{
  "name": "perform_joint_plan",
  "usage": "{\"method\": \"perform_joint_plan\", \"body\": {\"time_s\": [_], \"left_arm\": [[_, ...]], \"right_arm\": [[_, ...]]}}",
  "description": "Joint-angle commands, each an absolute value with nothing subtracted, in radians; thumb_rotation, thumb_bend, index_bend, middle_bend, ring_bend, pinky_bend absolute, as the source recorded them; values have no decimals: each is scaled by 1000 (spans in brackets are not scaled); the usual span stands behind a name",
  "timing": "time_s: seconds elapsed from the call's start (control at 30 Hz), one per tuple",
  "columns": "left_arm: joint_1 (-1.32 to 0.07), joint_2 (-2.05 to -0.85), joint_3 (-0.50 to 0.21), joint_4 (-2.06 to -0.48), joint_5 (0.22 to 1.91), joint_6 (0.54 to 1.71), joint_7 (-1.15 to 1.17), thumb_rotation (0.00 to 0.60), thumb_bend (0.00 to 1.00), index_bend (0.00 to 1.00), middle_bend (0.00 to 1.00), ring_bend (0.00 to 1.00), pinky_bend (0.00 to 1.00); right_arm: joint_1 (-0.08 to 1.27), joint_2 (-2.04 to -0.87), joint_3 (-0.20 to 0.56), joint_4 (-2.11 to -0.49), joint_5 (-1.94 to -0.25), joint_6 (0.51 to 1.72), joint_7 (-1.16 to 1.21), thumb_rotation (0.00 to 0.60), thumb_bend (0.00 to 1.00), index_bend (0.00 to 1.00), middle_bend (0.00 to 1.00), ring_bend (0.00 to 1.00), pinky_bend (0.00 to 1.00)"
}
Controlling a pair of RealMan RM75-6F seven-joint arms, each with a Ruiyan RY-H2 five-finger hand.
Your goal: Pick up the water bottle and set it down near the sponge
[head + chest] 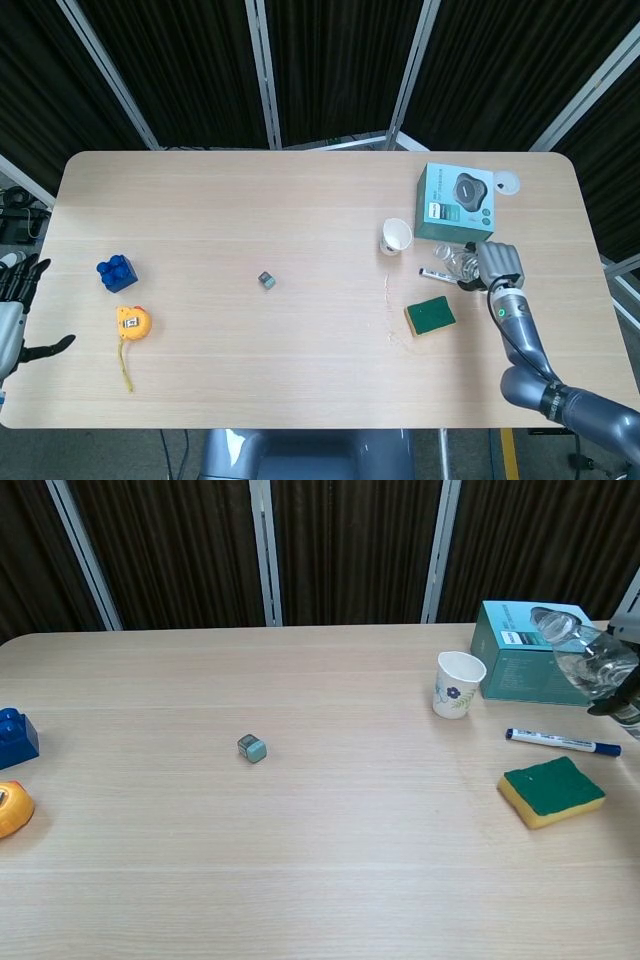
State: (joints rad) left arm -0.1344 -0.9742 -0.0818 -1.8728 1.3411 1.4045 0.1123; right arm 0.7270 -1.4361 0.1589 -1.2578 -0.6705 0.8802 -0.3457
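Note:
The clear water bottle [585, 658] with water in it hangs tilted above the table, its open neck pointing left toward the teal box. My right hand [497, 265] grips its lower part; in the chest view dark fingers [618, 702] and part of the grey hand show at the right edge. In the head view the bottle [456, 262] hovers over the marker, just behind the sponge. The green-and-yellow sponge [430, 316] [552, 790] lies flat on the table, in front of and to the left of the bottle. My left hand [12, 310] is at the far left table edge, fingers spread, holding nothing.
A blue-capped marker [562, 742] lies between sponge and teal box [525, 665]. A paper cup [458, 684] stands left of the box. A small grey cube [252, 748] sits mid-table; a blue block [117, 273] and a yellow tape measure [132, 323] lie far left.

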Motion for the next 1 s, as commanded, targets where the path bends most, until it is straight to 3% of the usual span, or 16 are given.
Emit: {"method": "perform_joint_plan", "body": {"time_s": [0.03,0.37,1.0], "left_arm": [[-136,-973,-85,-1870,1335,1402,107,600,0,0,0,0,0],[-145,-975,-91,-1860,1309,1382,104,600,0,0,0,0,0],[-155,-977,-96,-1851,1282,1363,103,600,0,0,0,0,0]], "right_arm": [[788,-1476,187,-1236,-523,873,-482,600,648,588,605,537,392],[890,-1536,234,-1208,-254,926,-706,600,675,589,609,550,401],[1000,-1625,303,-1132,-26,1032,-971,600,718,590,627,590,427]]}}
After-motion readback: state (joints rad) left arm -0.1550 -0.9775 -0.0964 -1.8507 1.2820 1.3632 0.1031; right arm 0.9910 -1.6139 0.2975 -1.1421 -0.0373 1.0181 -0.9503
